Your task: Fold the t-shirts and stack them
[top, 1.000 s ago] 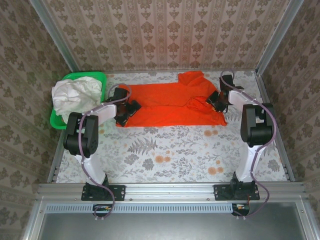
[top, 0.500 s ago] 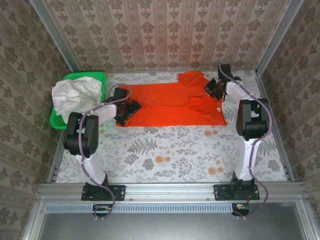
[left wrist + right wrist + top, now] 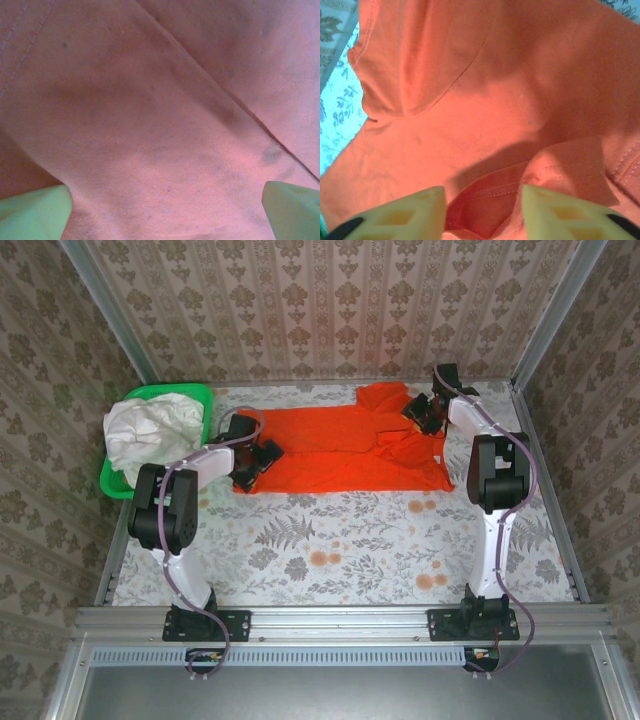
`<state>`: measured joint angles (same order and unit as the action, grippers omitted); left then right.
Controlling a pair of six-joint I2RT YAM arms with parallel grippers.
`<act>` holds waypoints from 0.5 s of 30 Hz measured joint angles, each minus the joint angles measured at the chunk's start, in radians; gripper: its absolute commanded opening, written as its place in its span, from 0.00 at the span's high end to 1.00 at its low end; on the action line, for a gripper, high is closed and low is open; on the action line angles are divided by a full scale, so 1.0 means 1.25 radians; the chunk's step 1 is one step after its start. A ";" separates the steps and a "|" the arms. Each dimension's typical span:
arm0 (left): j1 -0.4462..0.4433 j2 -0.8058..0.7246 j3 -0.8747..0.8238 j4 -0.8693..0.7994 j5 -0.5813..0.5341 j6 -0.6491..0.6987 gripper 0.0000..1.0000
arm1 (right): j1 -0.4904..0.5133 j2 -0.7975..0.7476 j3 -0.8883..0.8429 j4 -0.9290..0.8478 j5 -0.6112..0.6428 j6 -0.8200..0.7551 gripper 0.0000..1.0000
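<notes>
The orange-red t-shirt [image 3: 340,445] lies spread across the back of the table, its far right part bunched up. The white t-shirt [image 3: 150,430] sits crumpled in the green basket. My left gripper [image 3: 258,458] rests low over the orange shirt's left end, jaws wide open with flat cloth [image 3: 150,100] beneath them [image 3: 165,200]. My right gripper [image 3: 420,412] is over the shirt's far right corner. Its jaws [image 3: 482,210] stand apart, with a stitched fold of orange cloth [image 3: 505,192] lying loose between the fingertips.
The green basket [image 3: 185,390] stands at the table's back left corner. Metal frame posts and patterned walls close in the back and sides. The floral tablecloth [image 3: 330,550] in front of the orange shirt is bare.
My right arm has swung from the shirt's right side toward the back edge; its jaws shut on the way and now stand apart. The left arm has not moved.
</notes>
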<state>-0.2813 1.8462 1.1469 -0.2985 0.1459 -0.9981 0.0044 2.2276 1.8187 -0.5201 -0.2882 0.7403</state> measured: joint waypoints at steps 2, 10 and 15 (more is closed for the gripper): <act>0.000 0.000 0.000 0.000 0.000 0.000 0.00 | 0.000 -0.031 -0.050 0.008 0.009 -0.016 0.49; 0.000 0.000 0.000 0.000 0.000 0.000 0.00 | -0.030 -0.255 -0.335 0.021 0.045 -0.078 0.58; -0.001 0.000 -0.001 0.000 -0.001 0.000 0.00 | -0.067 -0.318 -0.442 0.015 0.063 -0.115 0.65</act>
<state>-0.2821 1.8458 1.1458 -0.2981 0.1452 -0.9977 -0.0799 1.8297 1.2663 -0.5018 -0.2089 0.5964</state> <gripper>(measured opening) 0.997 0.380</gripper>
